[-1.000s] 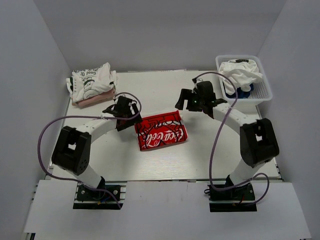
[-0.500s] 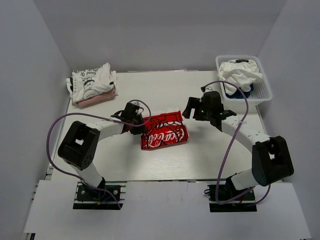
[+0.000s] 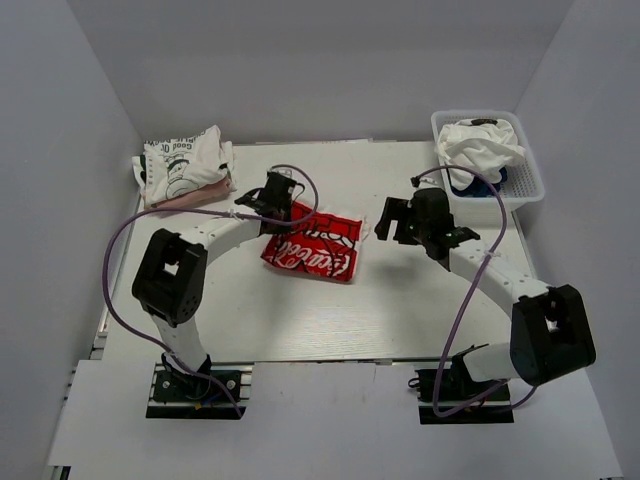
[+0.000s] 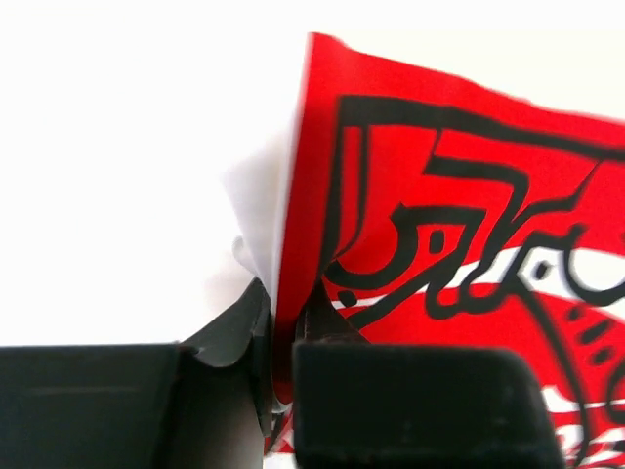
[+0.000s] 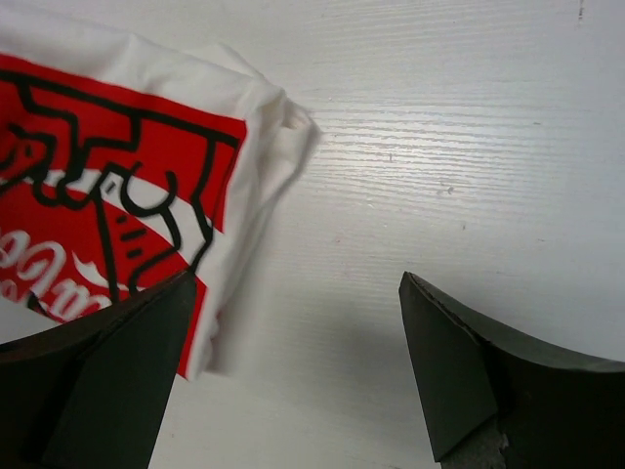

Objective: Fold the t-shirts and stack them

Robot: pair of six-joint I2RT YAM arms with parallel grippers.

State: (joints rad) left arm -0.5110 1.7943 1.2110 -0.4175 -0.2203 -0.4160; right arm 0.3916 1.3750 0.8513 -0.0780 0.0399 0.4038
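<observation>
**Two grippers at one red-print shirt, only the left one gripping**

One red-print t-shirt (image 3: 312, 245) is lying folded near the middle of the table (image 3: 300, 310), its long side running at a slant. The left gripper (image 3: 283, 212) is pinching the shirt's left edge. In the left wrist view the left gripper (image 4: 278, 332) is closing its fingers tight on the cloth, which is standing up between them with red print on one face and white on the other.

The right gripper (image 3: 390, 220) is hanging just beside the shirt's right end. The right wrist view shows this gripper (image 5: 298, 288) spreading its jaws wide and holding nothing. The shirt's white-edged corner (image 5: 146, 195) is lying by its left finger, with bare table under the gap.

Several folded t-shirts (image 3: 185, 170) are sitting stacked at the far left corner. At the far right, a basket (image 3: 530, 175) is holding a crumpled white t-shirt (image 3: 483, 142) over a navy t-shirt (image 3: 470, 185).
</observation>
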